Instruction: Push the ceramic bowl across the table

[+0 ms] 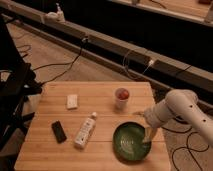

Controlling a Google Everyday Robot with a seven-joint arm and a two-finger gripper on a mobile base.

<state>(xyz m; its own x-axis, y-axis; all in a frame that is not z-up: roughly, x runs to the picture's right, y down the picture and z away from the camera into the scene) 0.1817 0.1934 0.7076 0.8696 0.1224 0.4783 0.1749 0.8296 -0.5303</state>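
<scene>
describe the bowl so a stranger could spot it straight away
On the wooden table, look to the near right corner, beside the robot's claw. The bowl there is wide, shallow and glossy dark green, far bigger than the white cup behind it.

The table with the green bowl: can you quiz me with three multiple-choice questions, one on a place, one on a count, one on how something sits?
1. Where on the table is the green bowl?
A. far left corner
B. dead centre
C. near right corner

2. How many other things lie on the table?
A. two
B. four
C. seven

3. How is the white bottle placed?
A. lying on its side
B. standing upright
C. inside the bowl

Answers: 1 C, it sits at the picture's lower right, with the robot's gripper at its right rim. 2 B, a white cup, the bottle, a black block and a small white pad. 3 A, its whole length rests on the planks.
</scene>
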